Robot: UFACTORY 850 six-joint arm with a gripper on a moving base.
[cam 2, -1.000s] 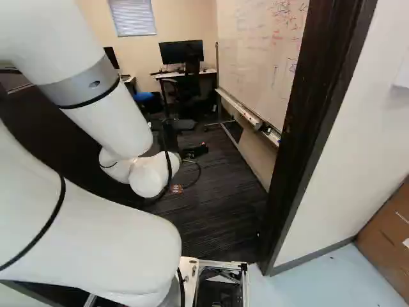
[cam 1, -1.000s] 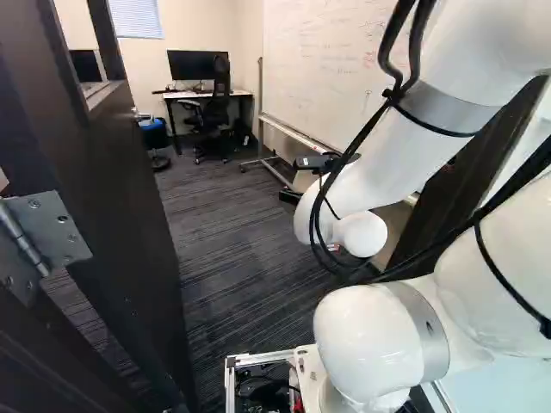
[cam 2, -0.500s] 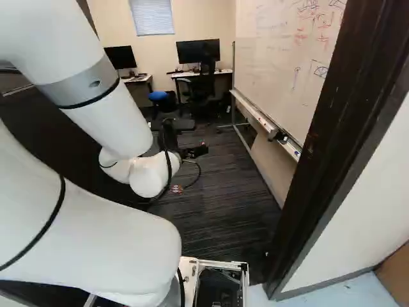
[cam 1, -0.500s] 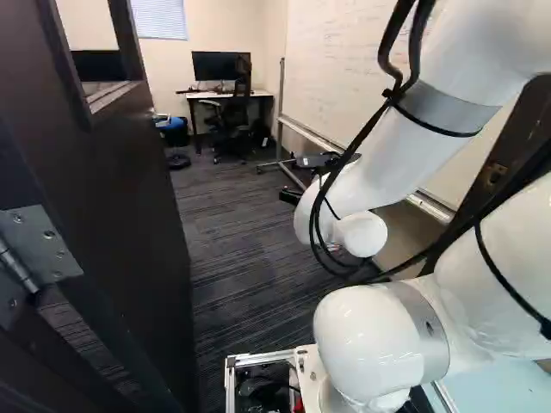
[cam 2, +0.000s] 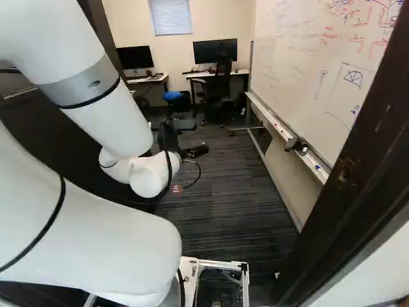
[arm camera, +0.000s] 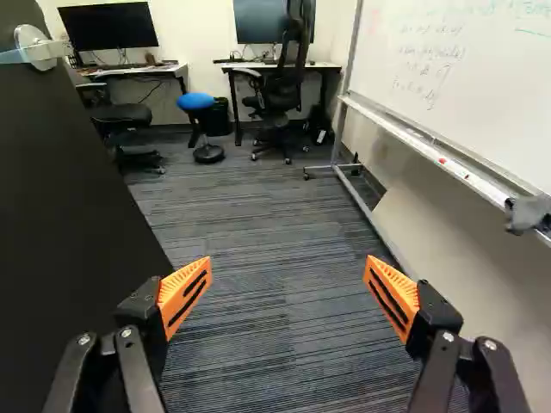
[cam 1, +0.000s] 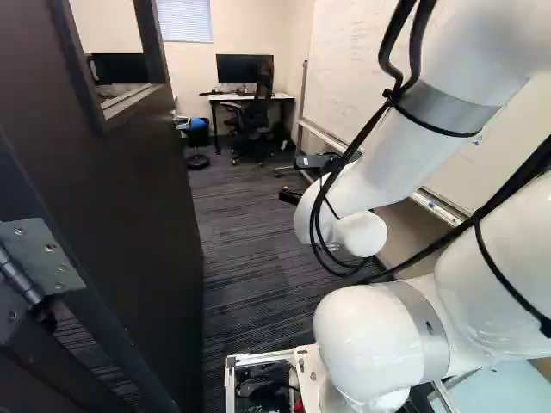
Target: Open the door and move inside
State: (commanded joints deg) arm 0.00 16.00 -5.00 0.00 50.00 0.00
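Note:
The gripper [cam 2: 195, 151] shows small and dark beyond the white arm in the right base view. In the wrist view the gripper [arm camera: 288, 292] is open, its orange pads wide apart with only carpet visible between them. The dark door [cam 1: 138, 198] stands swung inward along the left of the left base view, its hinge [cam 1: 39, 254] near the base. Beside one finger in the wrist view is the door [arm camera: 60, 224], with a metal handle [arm camera: 39, 47] near its top edge. The doorframe [cam 2: 345, 185] rises at the right of the right base view.
A whiteboard [arm camera: 465, 77] on a wheeled stand runs along the side opposite the door. Farther in are desks [cam 2: 217, 73] with monitors, an office chair [arm camera: 280, 86] and a blue stool [arm camera: 196, 101]. Dark striped carpet [cam 1: 250, 258] covers the floor ahead.
The base has moved, turning left and a little forward: door, desks and whiteboard shift rightward in both base views. The arm keeps its pose over its lowest joint.

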